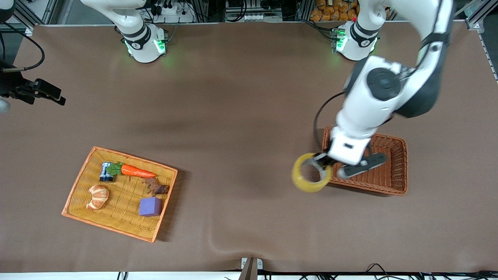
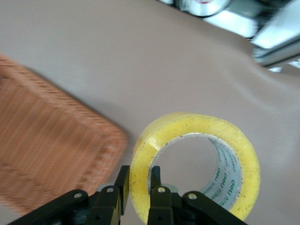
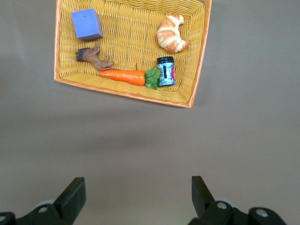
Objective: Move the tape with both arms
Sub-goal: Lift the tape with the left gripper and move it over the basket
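Tape: the tape (image 1: pixel 311 172) was up in the air, held flat in the left gripper, just past the edge of the brown wicker basket (image 1: pixel 389 182) and over the bare brown table (image 1: pixel 241 116) beside it. In the left wrist view the tape (image 2: pixel 197 164) showed its yellow band and grey-white core with printed letters.

Left gripper: the left gripper (image 1: pixel 321 163) was clenched on the wall of the roll — one finger (image 2: pixel 159 192) inside the ring, the other finger (image 2: pixel 119 190) outside it.

Right gripper: the right gripper (image 3: pixel 136 199) had its fingers spread wide apart, grasping nothing, and hung over the bare table near the yellow tray. This arm waited.

Yellow tray: the yellow tray (image 1: pixel 78 190) lay toward the right arm's end of the table. In it lay a carrot (image 1: pixel 134 170), a small jar (image 1: pixel 106 172), a croissant (image 1: pixel 97 196), a purple cube (image 1: pixel 150 206) and a small brown animal figure (image 1: pixel 156 187) — all apart from each other, except the jar, which touched the carrot's leaves, and the animal figure, which touched the carrot's tip.
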Tool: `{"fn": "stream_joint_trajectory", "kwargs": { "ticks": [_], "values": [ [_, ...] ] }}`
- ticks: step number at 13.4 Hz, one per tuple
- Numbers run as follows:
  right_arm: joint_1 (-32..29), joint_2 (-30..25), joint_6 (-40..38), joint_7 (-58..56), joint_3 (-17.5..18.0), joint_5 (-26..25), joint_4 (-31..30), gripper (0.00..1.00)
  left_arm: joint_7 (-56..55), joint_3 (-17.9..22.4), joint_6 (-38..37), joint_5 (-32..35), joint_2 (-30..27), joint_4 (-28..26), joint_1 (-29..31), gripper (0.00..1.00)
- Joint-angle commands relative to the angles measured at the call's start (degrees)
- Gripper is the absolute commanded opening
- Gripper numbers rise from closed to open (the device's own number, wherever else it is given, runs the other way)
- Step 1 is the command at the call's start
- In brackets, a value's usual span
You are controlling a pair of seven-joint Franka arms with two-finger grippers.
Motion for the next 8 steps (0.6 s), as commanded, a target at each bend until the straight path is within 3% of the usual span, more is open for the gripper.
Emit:
{"fn": "stream_joint_trajectory", "kwargs": {
  "ticks": [1, 5, 8],
  "values": [
    [-0.3, 0.3, -0.7, -0.5, 0.3, 0.7, 0.7, 1.00, 9.2, -1.4, 1.8, 0.5, -7.1, -13.6, 7.6, 0.00],
    [-0.4, 0.4, -0.5, -0.5, 0.3, 0.6, 0.7, 1.00, 15.3, -1.3, 9.0, 0.6, -9.0, -25.9, 14.4, 0.00],
    [-0.4, 0.8, -0.7, -0.5, 0.3, 0.5, 0.6, 1.00, 15.7, -1.2, 18.9, 0.7, -8.4, -34.3, 17.2, 0.00]
  ]
}}
